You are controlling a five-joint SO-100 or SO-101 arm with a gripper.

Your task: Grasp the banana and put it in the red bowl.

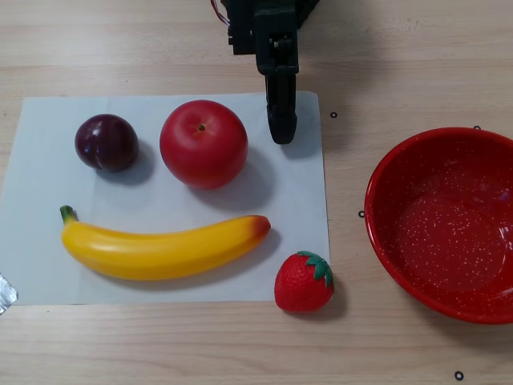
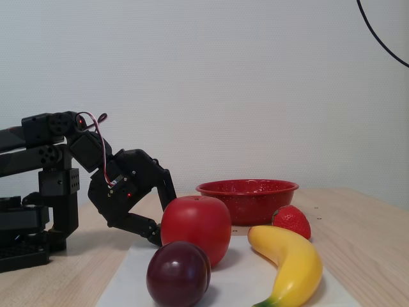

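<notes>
The yellow banana (image 1: 160, 249) lies lengthwise on a white sheet, green stem to the left in the other view; in the fixed view the banana (image 2: 291, 262) is at the front right. The empty red bowl (image 1: 385, 192) stands on the wood to the right of the sheet, and the bowl (image 2: 246, 201) is behind the fruit in the fixed view. My black gripper (image 1: 281, 128) hangs over the sheet's far edge beside the apple, well away from the banana. In the fixed view the gripper (image 2: 163, 222) shows its jaws apart, holding nothing.
A red apple (image 1: 203, 144) and a dark plum (image 1: 107, 142) sit on the white sheet (image 1: 48, 128) between the gripper and the banana. A strawberry (image 1: 303, 281) lies at the sheet's near right corner, between banana and bowl. The arm's base (image 2: 25, 236) stands at the left.
</notes>
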